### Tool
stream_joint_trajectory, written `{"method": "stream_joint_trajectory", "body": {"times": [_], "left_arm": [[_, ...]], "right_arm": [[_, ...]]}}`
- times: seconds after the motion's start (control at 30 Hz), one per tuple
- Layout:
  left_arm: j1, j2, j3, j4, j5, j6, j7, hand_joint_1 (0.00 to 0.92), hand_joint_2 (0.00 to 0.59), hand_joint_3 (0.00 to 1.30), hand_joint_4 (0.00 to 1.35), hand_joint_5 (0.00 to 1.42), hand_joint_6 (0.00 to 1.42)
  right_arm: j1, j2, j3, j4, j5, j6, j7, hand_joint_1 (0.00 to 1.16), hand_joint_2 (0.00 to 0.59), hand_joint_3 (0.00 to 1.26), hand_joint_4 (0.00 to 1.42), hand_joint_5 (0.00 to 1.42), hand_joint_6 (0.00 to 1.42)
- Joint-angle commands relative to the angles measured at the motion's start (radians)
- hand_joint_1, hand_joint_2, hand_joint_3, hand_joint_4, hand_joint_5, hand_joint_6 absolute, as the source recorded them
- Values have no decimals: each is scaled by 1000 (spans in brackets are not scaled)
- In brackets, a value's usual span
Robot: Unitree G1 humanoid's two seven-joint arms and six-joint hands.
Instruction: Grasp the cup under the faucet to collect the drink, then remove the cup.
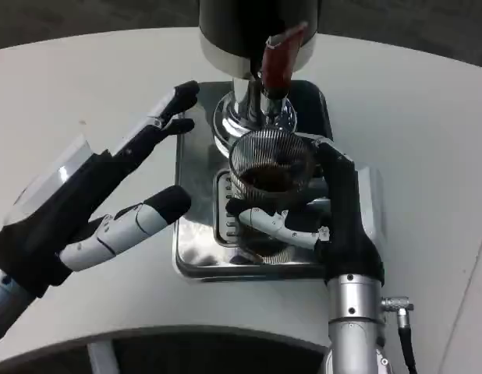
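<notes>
A clear ribbed cup (272, 167) with dark drink in it is held above the steel drip tray (196, 249), directly below the chrome faucet (253, 109) of the dispenser. My right hand (319, 214) wraps the cup from the right, with fingers curled across its near side. The red-brown tap lever (278, 58) tilts above the faucet. My left hand (108, 195) hovers to the left of the tray, fingers spread and holding nothing; its upper fingertips reach the tray's far left corner.
The dark dispenser body (256, 23) stands at the back of the white round table (412, 132). The table's front edge curves just below the tray. A cable plug (397, 305) sticks out of my right wrist.
</notes>
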Motion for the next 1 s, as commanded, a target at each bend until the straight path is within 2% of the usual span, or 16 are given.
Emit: {"method": "stream_joint_trajectory", "body": {"times": [0.03,0.33,0.53,0.67,0.8,1.0], "left_arm": [[23,-2,0,-14,-9,6,-8,0,165,0,0,78,25],[80,0,33,-57,0,15,9,0,165,0,0,71,17],[139,8,81,-98,37,30,25,0,159,0,0,26,0],[197,35,115,-154,160,49,39,0,154,0,0,0,0],[272,51,136,-233,343,88,58,0,126,0,0,0,0],[350,45,109,-338,581,186,56,0,99,0,0,0,0]], "right_arm": [[41,13,19,-84,-7,-2,14,1120,78,646,855,977,1332],[128,-9,58,-224,-51,28,80,1120,78,652,856,977,1339],[194,-14,73,-291,-60,40,113,1120,78,653,861,977,1342],[242,-21,78,-352,-59,49,138,1120,78,653,871,977,1346],[291,-32,79,-430,-65,63,165,1120,78,653,872,977,1348],[370,-42,88,-543,-65,83,213,1124,78,653,872,977,1349]]}}
